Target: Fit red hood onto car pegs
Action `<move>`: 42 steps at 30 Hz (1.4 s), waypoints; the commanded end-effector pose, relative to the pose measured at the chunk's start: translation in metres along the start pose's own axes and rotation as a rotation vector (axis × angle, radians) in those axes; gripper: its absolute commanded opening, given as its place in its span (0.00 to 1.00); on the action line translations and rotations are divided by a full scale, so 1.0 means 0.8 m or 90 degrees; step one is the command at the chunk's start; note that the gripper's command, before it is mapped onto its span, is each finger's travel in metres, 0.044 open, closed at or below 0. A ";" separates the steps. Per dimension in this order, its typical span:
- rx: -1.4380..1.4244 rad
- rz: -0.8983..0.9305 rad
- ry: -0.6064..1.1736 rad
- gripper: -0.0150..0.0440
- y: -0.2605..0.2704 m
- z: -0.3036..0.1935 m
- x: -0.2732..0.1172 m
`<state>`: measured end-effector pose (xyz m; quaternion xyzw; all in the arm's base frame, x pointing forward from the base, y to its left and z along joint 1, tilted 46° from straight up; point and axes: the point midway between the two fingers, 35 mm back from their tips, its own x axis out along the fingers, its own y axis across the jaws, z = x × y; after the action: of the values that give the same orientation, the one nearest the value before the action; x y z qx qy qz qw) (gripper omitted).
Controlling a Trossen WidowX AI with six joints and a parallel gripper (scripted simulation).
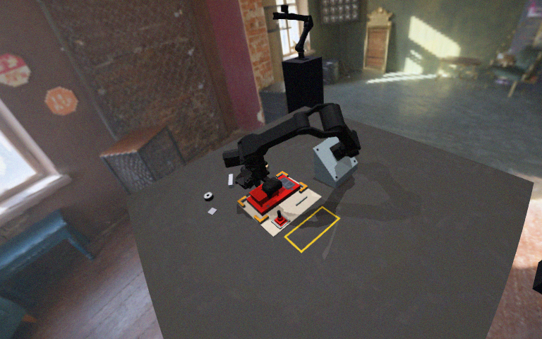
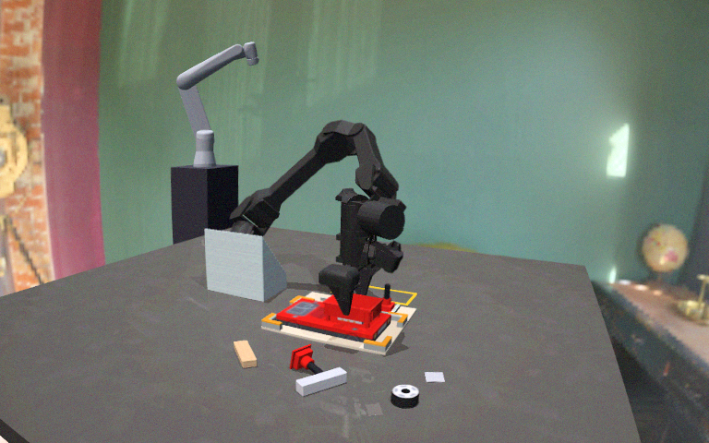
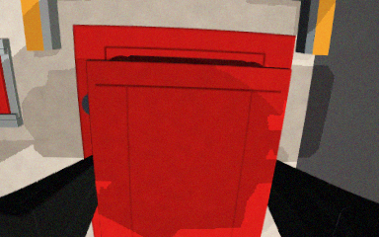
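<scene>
Behind your dark gray tabletop (image 1: 248, 280) (image 2: 130, 323), a green wall (image 1: 339, 39) (image 2: 470, 104) meets a magenta wall strip (image 1: 229, 59) (image 2: 72, 130) and orange brickwork (image 1: 255, 44) (image 2: 23, 52). In the top view, you have 2 windows (image 1: 20, 155) (image 1: 293, 32), 2 octagonal signs (image 1: 13, 70) (image 1: 61, 100) on a brown wall (image 1: 80, 131), and a blue bench (image 1: 35, 239). Sunlight streaks the blue-gray floor (image 1: 380, 104). In the exterior view, a globe (image 2: 664, 247) stands at right.

We seem to be in an old, worn building fitted out as a robotics workshop or lab, though we cannot tell which. We see a black robot arm (image 1: 285, 129) (image 2: 295, 174) over a dark counter (image 1: 224, 271) (image 2: 130, 365), where a car chassis sits in a jig, and another arm (image 1: 306, 30) (image 2: 211, 67) on a black pedestal (image 1: 303, 82) (image 2: 203, 200). Around us are exposed brick (image 1: 255, 47) (image 2: 20, 46), a weathered blue bench (image 1: 35, 241) and an ornate chair-like piece (image 1: 377, 23).
</scene>
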<state>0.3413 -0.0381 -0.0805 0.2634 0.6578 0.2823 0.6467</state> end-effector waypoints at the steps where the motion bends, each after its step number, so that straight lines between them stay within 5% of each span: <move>1: -0.002 -0.001 0.000 0.25 0.000 0.001 -0.004; 42: -0.002 -0.002 -0.002 0.25 0.000 0.000 0.002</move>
<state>0.3423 -0.0387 -0.0794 0.2599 0.6560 0.2831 0.6496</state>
